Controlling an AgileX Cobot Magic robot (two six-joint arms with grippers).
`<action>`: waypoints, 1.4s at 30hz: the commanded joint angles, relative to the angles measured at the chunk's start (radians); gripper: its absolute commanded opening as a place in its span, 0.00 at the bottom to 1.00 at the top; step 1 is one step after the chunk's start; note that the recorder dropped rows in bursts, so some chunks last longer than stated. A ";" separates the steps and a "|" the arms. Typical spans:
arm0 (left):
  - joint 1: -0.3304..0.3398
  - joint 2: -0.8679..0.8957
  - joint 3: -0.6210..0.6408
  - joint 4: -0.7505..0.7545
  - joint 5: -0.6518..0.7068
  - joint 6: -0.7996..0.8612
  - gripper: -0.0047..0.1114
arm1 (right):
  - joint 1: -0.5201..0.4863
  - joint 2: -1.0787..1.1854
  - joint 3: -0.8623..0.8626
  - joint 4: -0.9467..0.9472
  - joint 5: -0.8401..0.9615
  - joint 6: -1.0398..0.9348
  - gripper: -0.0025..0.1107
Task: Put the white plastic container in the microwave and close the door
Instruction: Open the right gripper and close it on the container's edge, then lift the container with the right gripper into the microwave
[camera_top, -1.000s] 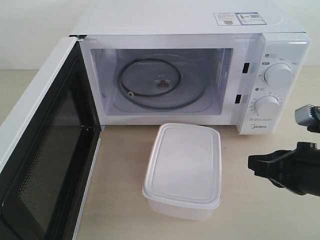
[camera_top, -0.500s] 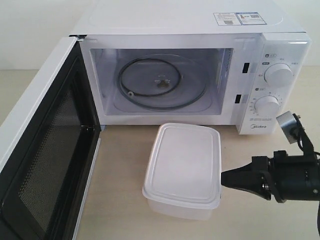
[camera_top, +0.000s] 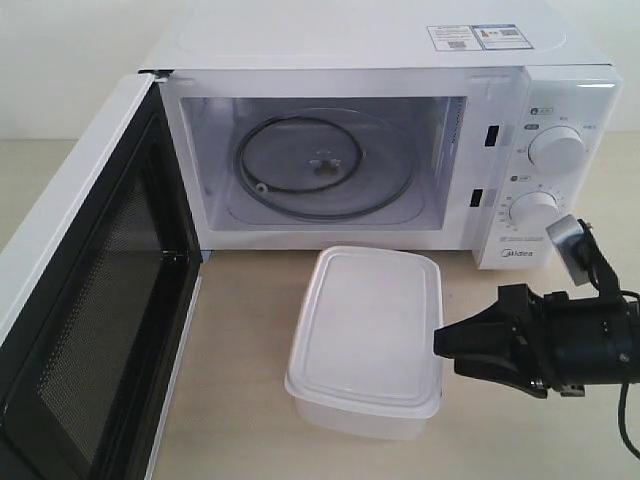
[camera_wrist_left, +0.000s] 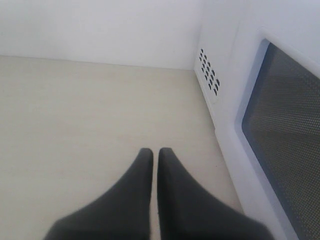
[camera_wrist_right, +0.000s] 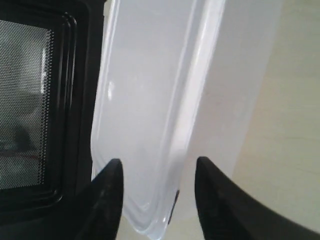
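White plastic container (camera_top: 365, 340) is sitting lid-on on the table (camera_top: 240, 420), just in front of the microwave (camera_top: 350, 40) and a bit right of the cavity's middle, so it hasn't been picked up yet. The door (camera_top: 90, 300) is swung wide to the left and the glass turntable (camera_top: 325, 165) is bare, so nothing is blocking the way in. The right gripper (camera_top: 440, 347) is at the container's right edge with its jaws spread. In the right wrist view the lid's rim runs straight through the gap between the two fingers (camera_wrist_right: 107, 200). I can't tell whether either one is touching the plastic.

My take on this step is to push in a little deeper before squeezing, so the pads get more than just the lip. A grip on the rim alone could pop the snap-on lid or let the box droop at the far end. Close gently, since thin plastic like that will probably flex. Then lift just enough to clear the cavity's front sill and keep it level on the way onto the turntable.

The left gripper (camera_wrist_left: 154, 152) has its fingers pressed together on nothing, hanging over the table beside the door's outer face. That looks like a decent spot to push it shut later.
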 joint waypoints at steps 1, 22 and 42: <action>0.001 -0.003 0.004 0.000 0.000 0.001 0.08 | -0.004 -0.002 -0.060 -0.093 0.084 0.152 0.44; 0.001 -0.003 0.004 0.000 0.000 0.001 0.08 | 0.119 0.000 -0.131 -0.100 0.171 0.263 0.37; 0.001 -0.003 0.004 0.000 0.000 0.001 0.08 | 0.119 0.000 -0.131 -0.090 0.114 0.248 0.02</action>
